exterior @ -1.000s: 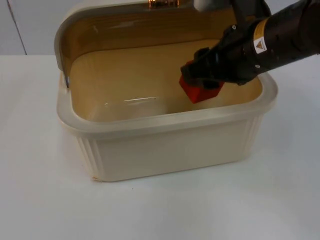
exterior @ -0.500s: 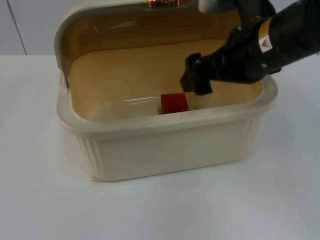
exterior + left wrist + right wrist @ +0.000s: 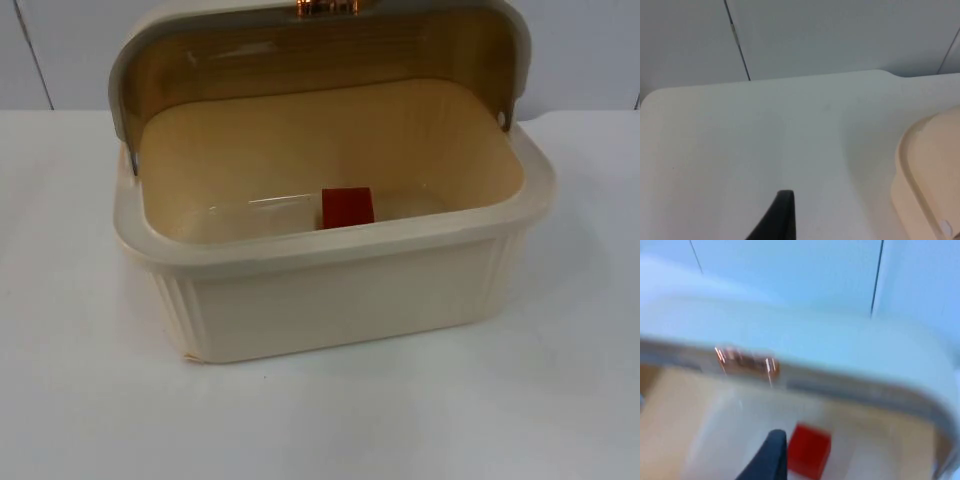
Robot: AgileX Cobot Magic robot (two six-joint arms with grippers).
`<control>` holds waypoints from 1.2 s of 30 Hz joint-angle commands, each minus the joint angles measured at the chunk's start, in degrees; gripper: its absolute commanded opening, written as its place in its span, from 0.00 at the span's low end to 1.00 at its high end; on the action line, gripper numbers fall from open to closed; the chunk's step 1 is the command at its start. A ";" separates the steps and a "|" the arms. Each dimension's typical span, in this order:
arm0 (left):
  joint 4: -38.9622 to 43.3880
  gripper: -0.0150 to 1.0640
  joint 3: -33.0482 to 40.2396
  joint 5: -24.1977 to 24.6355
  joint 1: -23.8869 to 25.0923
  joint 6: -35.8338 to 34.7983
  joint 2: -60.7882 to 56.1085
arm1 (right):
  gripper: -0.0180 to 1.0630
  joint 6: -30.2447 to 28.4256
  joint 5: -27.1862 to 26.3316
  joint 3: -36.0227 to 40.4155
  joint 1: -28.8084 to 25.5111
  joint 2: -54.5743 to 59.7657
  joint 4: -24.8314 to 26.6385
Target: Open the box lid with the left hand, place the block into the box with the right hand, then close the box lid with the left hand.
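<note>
The block (image 3: 347, 207) now lies released on the box (image 3: 340, 290) floor by the near wall. Right gripper (image 3: 771, 460) has withdrawn, left gripper (image 3: 780, 220) waits over the bench (image 3: 740, 150); finger states unclear. The far lid (image 3: 300, 40) stands open, so closing remains.
</note>
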 commanded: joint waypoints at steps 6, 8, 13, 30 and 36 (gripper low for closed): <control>-0.48 0.99 0.18 -0.84 -0.37 -0.14 -0.71 | 0.98 -2.03 0.47 -5.53 -0.19 -6.83 -5.00; -0.59 0.99 0.18 -0.84 -0.37 -0.14 -0.71 | 0.98 -2.47 0.76 -7.83 -0.19 -7.98 -7.75; -0.71 0.99 0.18 -0.84 -0.37 -0.14 -0.71 | 0.98 -4.17 1.38 -13.13 -0.32 -9.40 -10.01; -0.59 0.99 0.18 -1.31 -0.37 -0.14 -0.71 | 0.98 -22.11 5.63 -31.17 -20.80 -9.77 7.06; -0.58 0.99 0.18 -1.58 -0.37 -0.06 -0.61 | 0.98 -41.58 9.01 -31.06 -36.50 -8.90 32.07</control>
